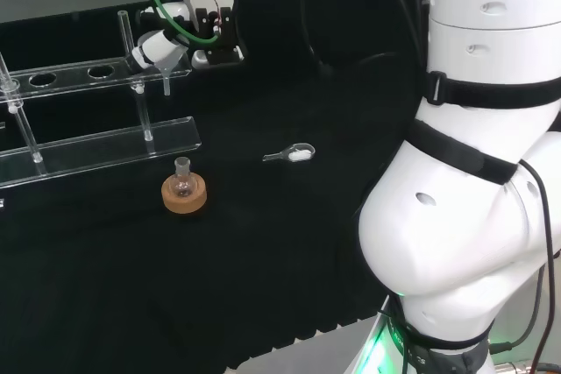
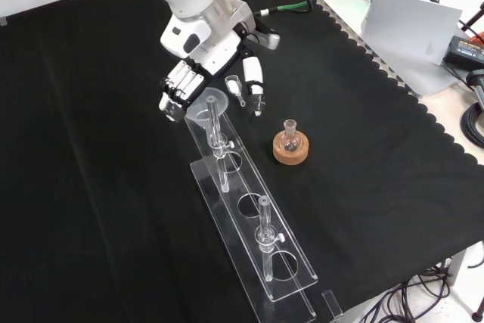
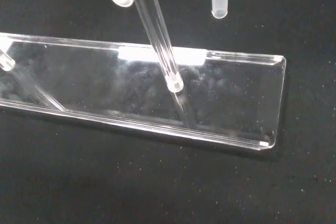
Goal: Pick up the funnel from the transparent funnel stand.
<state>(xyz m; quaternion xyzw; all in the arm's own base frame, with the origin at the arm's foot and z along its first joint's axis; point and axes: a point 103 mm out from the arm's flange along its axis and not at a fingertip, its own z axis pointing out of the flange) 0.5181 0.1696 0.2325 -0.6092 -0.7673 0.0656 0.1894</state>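
Black-and-white robot hand (image 2: 181,85) open beside small clear plastic funnel (image 2: 209,103), thumb away from rim. Funnel seated in end hole of transparent acrylic funnel stand (image 2: 283,277), stem hanging thru, prob. not yet lifted.

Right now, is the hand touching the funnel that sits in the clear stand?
Cannot tell. In the front view the hand sits open beside the funnel, with fingers at its rim, but neither contact nor a gap shows plainly. The head view is no clearer.
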